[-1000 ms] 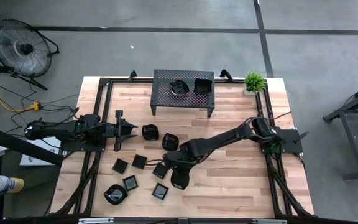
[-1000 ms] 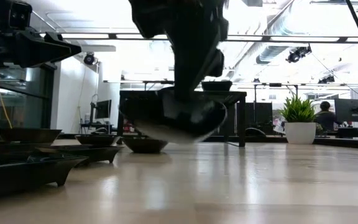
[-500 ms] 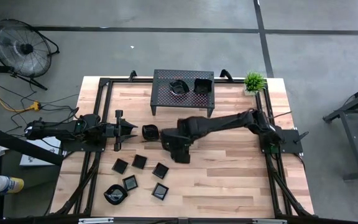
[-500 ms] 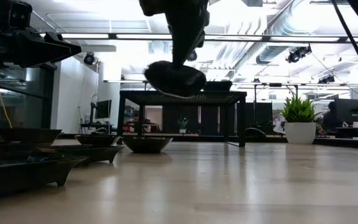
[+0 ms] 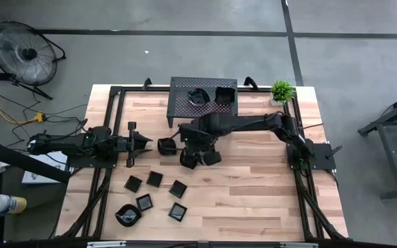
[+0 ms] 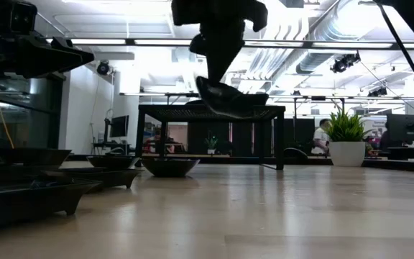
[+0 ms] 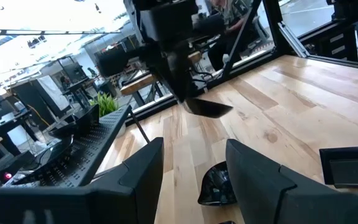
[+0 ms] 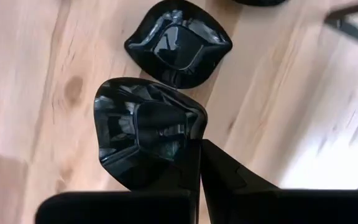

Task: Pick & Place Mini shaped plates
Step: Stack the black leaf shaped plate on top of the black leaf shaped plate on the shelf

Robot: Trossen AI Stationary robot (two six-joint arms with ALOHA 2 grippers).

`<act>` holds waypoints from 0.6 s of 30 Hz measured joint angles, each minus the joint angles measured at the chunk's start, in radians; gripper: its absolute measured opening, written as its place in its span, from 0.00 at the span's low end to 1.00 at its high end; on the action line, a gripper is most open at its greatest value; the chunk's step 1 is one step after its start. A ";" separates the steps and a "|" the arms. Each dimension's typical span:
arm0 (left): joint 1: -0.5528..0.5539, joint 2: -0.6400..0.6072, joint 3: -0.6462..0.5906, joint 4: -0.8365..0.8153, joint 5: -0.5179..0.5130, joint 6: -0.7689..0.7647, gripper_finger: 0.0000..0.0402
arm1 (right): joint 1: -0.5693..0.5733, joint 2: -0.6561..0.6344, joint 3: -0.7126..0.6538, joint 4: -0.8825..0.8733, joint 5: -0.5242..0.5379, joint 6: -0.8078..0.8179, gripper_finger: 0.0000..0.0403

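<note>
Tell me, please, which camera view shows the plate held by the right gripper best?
The right wrist view: the held plate is seen close up, its rim pinched in the right gripper. The low view shows it edge-on as a silhouette, the left wrist view likewise, farther off; in the high view the arm mostly covers it.

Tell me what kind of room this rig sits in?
Probably an open lab or workshop-style office. Bare ducts and strip lights run overhead, rows of desks with monitors stand behind the wooden table, and a floor fan sits on grey concrete beside it.
</note>
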 joint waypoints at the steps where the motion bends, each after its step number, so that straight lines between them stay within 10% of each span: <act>1: 0.000 0.000 0.000 0.000 0.000 0.000 0.42 | -0.004 -0.004 0.000 -0.002 -0.002 -0.045 0.00; 18: 0.000 0.000 0.000 0.000 0.000 0.000 0.42 | -0.111 -0.024 0.102 -0.021 -0.070 -0.489 0.00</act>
